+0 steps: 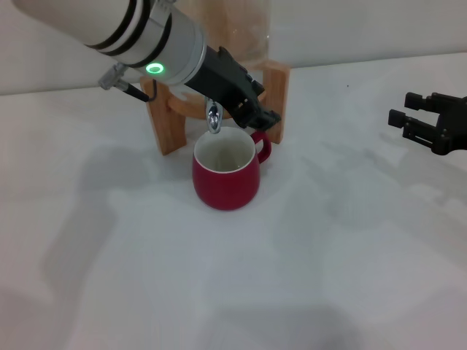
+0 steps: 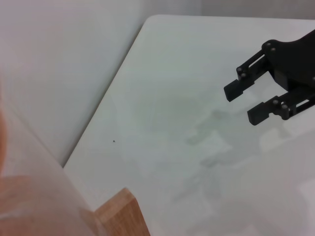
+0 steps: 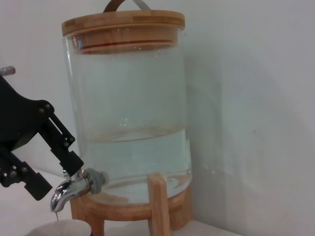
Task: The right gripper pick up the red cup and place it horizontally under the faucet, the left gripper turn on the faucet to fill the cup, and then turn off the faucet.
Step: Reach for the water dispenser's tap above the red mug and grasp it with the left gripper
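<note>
- I have the left gripper [image 1: 252, 106] at the faucet [image 1: 213, 117], its fingers [image 3: 59, 140] spread either side of the lever, clamped on nothing that I can see.
- The red cup [image 1: 226, 173] stands upright beneath the spout, toward the desk's [image 1: 350, 255] back edge. A thin trickle seems to fall from the spout, so I judge filling under way.
- I'd hold the wrist steady, watch the level, then close the lever gently without nudging the wooden stand [image 1: 166, 124].
- The right gripper [image 1: 427, 125] hangs open and empty near the desk's right edge, well apart, leaving open room between.
</note>
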You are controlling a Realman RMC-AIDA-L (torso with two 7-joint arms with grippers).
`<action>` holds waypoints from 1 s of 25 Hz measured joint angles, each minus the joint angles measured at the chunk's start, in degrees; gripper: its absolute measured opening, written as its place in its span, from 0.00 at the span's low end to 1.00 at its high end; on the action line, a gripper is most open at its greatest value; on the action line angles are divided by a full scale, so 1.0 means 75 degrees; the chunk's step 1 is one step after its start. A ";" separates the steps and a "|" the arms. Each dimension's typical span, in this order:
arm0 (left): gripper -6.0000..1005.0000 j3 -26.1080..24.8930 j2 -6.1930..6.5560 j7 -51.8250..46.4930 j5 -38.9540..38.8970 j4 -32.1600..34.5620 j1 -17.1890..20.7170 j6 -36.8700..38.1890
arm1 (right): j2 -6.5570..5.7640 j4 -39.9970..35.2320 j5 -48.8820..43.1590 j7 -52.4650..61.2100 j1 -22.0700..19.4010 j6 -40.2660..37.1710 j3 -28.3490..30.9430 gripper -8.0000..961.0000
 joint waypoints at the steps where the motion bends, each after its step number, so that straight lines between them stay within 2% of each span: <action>1: 0.50 0.0009 0.0000 -0.0032 0.0007 0.0017 0.0003 -0.0033 | -0.0002 -0.0003 0.0000 0.0000 0.0000 0.0000 -0.0002 0.49; 18: 0.50 0.0078 0.0001 -0.0272 0.0139 0.0094 0.0006 -0.0194 | -0.0009 -0.0013 -0.0001 0.0009 -0.0017 0.0000 -0.0007 0.49; 25: 0.50 0.0291 -0.0001 -0.0435 0.0280 0.0666 0.0284 -0.0260 | -0.0009 -0.0010 -0.0001 0.0013 -0.0022 0.0000 -0.0016 0.49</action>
